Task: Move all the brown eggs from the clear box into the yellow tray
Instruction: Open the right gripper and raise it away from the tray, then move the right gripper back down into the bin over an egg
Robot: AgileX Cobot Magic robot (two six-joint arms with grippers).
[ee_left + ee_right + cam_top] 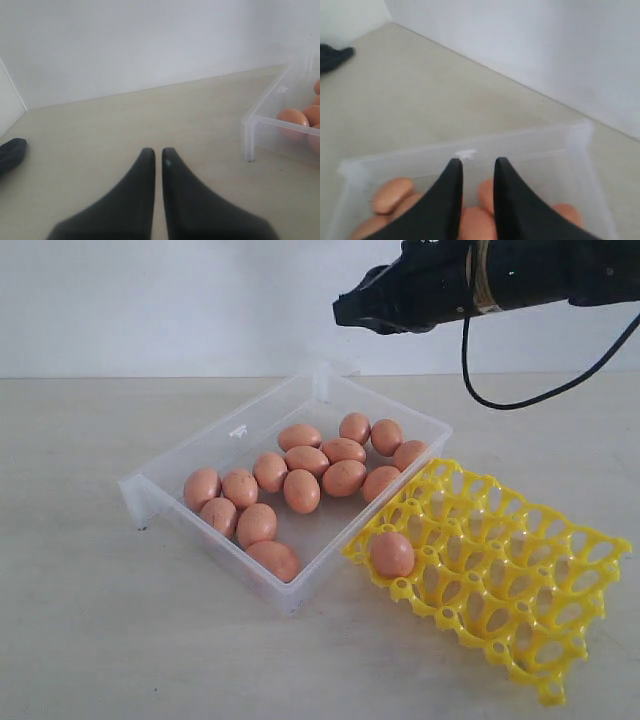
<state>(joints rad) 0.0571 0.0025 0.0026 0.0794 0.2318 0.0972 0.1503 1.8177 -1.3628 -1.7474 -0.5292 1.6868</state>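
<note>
Several brown eggs point(305, 475) lie in the clear box point(200, 445) at mid-table. One brown egg point(391, 553) sits in a near corner cup of the yellow tray point(520, 570), which lies right of the box. My right gripper point(350, 310) hangs high over the box's far side. In the right wrist view its fingers point(477, 162) stand a little apart with nothing between them, and eggs point(392, 195) show below. My left gripper point(157, 151) is shut and empty over bare table, with the box corner point(270, 117) off to its side. It is outside the exterior view.
A black cable point(500, 400) loops down from the right arm behind the box. A dark object point(10, 152) lies on the table at the edge of the left wrist view. A white wall stands behind the table.
</note>
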